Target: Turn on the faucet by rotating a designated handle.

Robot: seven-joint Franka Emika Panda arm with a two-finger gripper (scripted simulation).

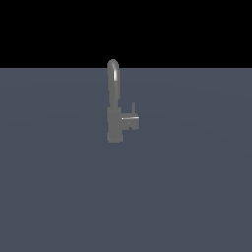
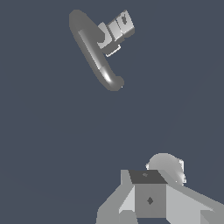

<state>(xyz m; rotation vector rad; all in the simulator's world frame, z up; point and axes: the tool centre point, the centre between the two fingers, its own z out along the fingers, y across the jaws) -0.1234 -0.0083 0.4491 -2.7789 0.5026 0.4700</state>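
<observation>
The faucet (image 1: 113,106) stands upright on the grey-blue floor in the middle of the exterior view, its thin arched spout rising from a thicker base. The handle (image 1: 131,118) sticks out of the base toward the exterior view's right and ends in a small upright lever tip. No arm or gripper shows in the exterior view. The wrist view looks down on the faucet (image 2: 94,54) with its handle (image 2: 117,28) beside the spout. My gripper (image 2: 148,194) shows only as pale grey blocks at the picture's edge, well apart from the faucet. How its jaws stand is unclear.
A flat grey-blue floor (image 1: 197,187) spreads around the faucet on all sides, with black background above its far edge. No other object is in view.
</observation>
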